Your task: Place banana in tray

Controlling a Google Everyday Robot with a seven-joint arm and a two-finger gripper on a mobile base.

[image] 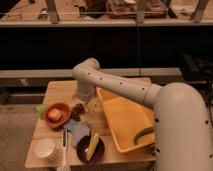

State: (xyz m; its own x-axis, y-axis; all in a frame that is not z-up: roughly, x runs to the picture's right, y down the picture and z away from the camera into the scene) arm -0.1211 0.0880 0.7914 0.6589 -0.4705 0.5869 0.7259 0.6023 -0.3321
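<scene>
The banana (93, 145) is small and yellow and lies in a dark round bowl (83, 151) at the table's front. The tray (120, 114) is a large yellow-orange bin to the right of the bowl. A green curved object (144, 134) lies in the tray's near end. My gripper (91, 105) hangs from the white arm (117, 86) over the table, just left of the tray's far left corner and well behind the banana. It holds nothing that I can see.
A red-orange bowl (57, 120) with an orange item stands at the left. A dark pinecone-like thing (77, 110), a blue-grey cloth (76, 131), a white utensil (64, 147) and a white cup (45, 148) lie on the wooden table (57, 90).
</scene>
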